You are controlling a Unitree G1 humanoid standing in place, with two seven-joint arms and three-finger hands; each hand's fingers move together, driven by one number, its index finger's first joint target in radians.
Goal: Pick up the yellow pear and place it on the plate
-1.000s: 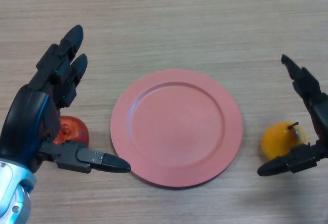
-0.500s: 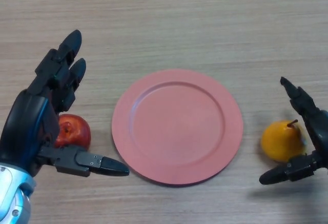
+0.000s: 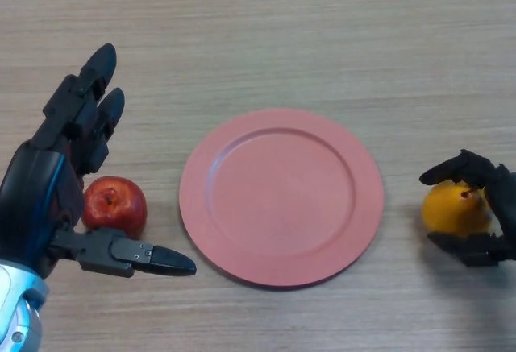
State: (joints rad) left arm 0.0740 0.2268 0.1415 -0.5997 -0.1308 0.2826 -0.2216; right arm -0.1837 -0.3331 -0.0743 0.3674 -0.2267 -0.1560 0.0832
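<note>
Fingers of the right hand (image 3: 484, 207) curl round the yellow pear (image 3: 453, 209) for lifting to the round pink plate (image 3: 280, 197), left hand (image 3: 56, 191) idle, spread.

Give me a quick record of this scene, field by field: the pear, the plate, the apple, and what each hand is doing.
pear: yellow pear on the table, right of the plate, not on it
plate: pink plate, centre, nothing on it
apple: red apple, left of the plate, apart from its rim
right hand: right hand curled round the pear, finger over its top, thumb below
left hand: left hand open above the table beside the apple, holding nothing
surface: wooden table
</note>
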